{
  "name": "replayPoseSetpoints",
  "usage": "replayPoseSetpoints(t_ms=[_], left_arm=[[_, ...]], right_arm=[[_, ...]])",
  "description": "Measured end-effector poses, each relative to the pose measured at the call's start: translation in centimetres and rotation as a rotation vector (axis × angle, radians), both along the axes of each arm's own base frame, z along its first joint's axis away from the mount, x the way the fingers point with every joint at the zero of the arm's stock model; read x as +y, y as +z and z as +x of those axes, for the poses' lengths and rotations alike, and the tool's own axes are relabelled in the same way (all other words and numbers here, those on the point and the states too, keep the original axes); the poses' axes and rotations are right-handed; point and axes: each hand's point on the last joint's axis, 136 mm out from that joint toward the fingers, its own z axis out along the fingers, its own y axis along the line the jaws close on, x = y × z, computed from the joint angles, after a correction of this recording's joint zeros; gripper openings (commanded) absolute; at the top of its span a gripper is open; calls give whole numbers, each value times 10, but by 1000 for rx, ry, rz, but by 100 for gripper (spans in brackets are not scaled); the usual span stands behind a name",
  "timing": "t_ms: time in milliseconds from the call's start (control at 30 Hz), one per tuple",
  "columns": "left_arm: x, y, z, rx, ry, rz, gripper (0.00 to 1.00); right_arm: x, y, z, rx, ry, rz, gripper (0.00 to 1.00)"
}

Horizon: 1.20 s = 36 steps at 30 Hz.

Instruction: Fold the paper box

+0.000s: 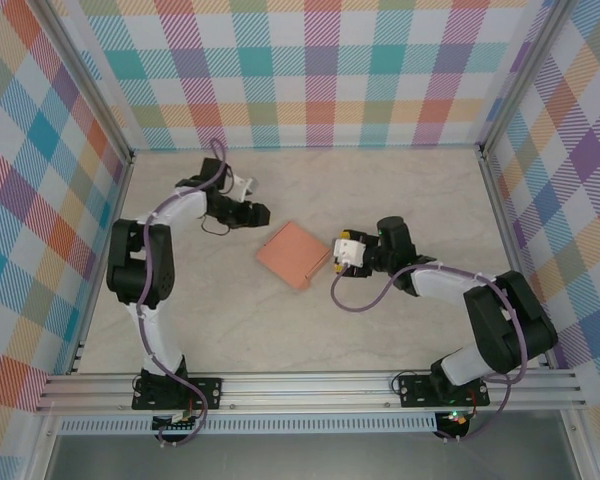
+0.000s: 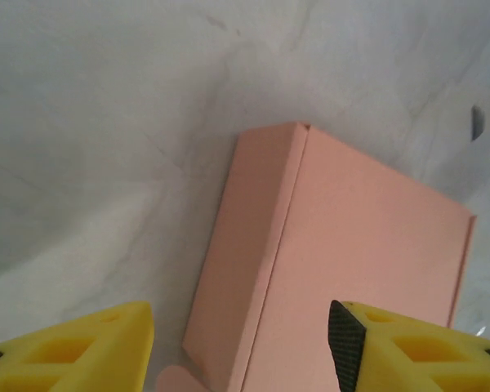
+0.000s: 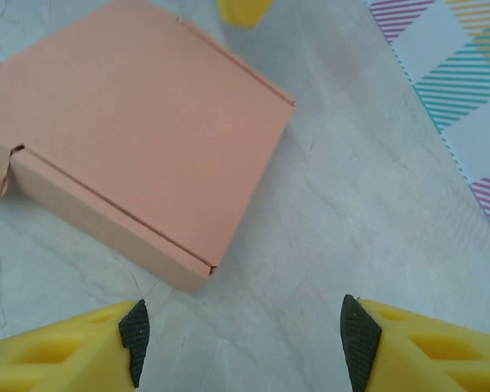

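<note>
The paper box point(image 1: 293, 253) is a closed, flat salmon-orange box lying at the middle of the table. In the left wrist view the box point(image 2: 351, 245) shows its lid and one side wall, with a small rounded tab sticking out at the near corner. My left gripper point(image 1: 263, 213) hovers just off the box's far-left corner, and its jaws point(image 2: 243, 343) are open and hold nothing. My right gripper point(image 1: 338, 252) sits beside the box's right corner. It is open point(image 3: 241, 335) over bare table, a little short of the box point(image 3: 139, 131).
The table point(image 1: 400, 190) is pale marble, with checked walls point(image 1: 310, 70) on three sides. An aluminium rail point(image 1: 310, 385) runs along the near edge by the arm bases. A yellow fingertip of the left gripper point(image 3: 243, 10) shows beyond the box.
</note>
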Motion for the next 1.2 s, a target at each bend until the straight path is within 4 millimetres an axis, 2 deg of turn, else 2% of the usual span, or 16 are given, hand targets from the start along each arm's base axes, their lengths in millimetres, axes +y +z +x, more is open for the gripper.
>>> replayPoseSetpoints(t_ms=[133, 300, 400, 533, 767, 967, 1033, 1100, 1200], left_arm=[[-4, -18, -5, 26, -55, 55, 51], [-6, -18, 0, 21, -74, 54, 39], [-8, -17, 1, 25, -76, 34, 35], [-9, -16, 3, 49, -69, -21, 32], [-1, -19, 9, 170, -3, -223, 25], [1, -20, 11, 240, 29, -331, 25], [1, -20, 11, 250, 33, -343, 25], [1, -20, 11, 256, 37, -350, 25], [2, -21, 12, 263, 41, -358, 25]], right_arm=[[3, 8, -5, 44, -2, 55, 65], [3, 7, -11, 98, -1, 80, 65], [1, 6, -12, 124, -3, 84, 64], [1, 10, -13, 152, 10, 86, 65], [3, 14, -12, 152, 42, 57, 65], [3, 13, -1, 167, -3, 68, 68], [4, 18, 4, 176, -37, 104, 73], [2, 25, 16, 216, -136, 171, 74], [-10, 38, 43, 430, -421, 334, 74]])
